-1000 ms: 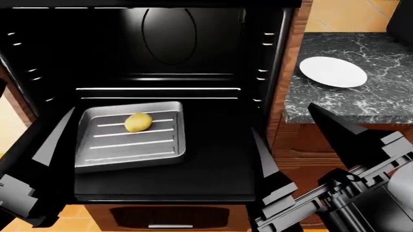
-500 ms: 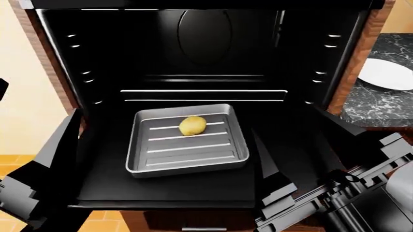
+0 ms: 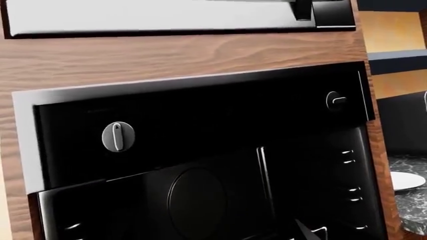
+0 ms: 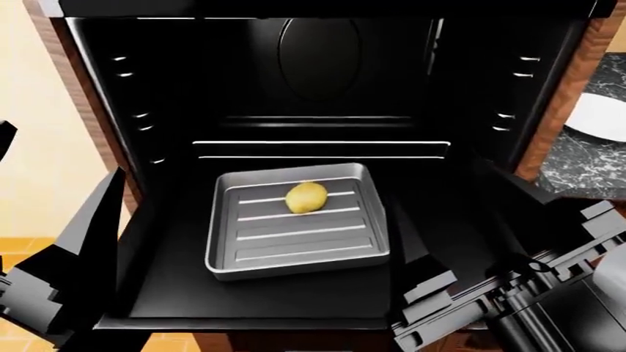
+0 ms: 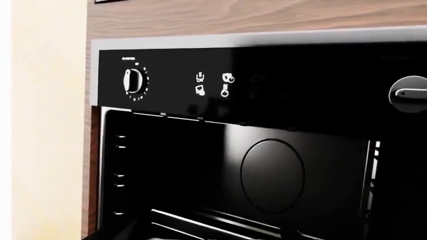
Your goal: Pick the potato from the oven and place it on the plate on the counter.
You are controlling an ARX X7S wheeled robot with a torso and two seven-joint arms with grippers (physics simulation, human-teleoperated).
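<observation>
Potato (image 4: 306, 196) is sitting on the grey ribbed tray (image 4: 293, 253), toward its far edge, inside the open oven (image 4: 176, 88), with nothing touching it. Left gripper (image 4: 54, 220) is hanging low at the near left of the oven mouth, its two dark fingers spread apart and holding nothing. Right gripper (image 4: 445, 220) is hovering at the near right, fingers likewise parted and empty, well short of the tray. Off to the right, the white plate (image 4: 602, 117) is lying on the marble counter (image 4: 587, 165), partly cut by the frame edge. Both wrist cameras are looking at the oven's control panel (image 5: 267, 85), its knobs and the round rear fan (image 5: 272, 176)
</observation>
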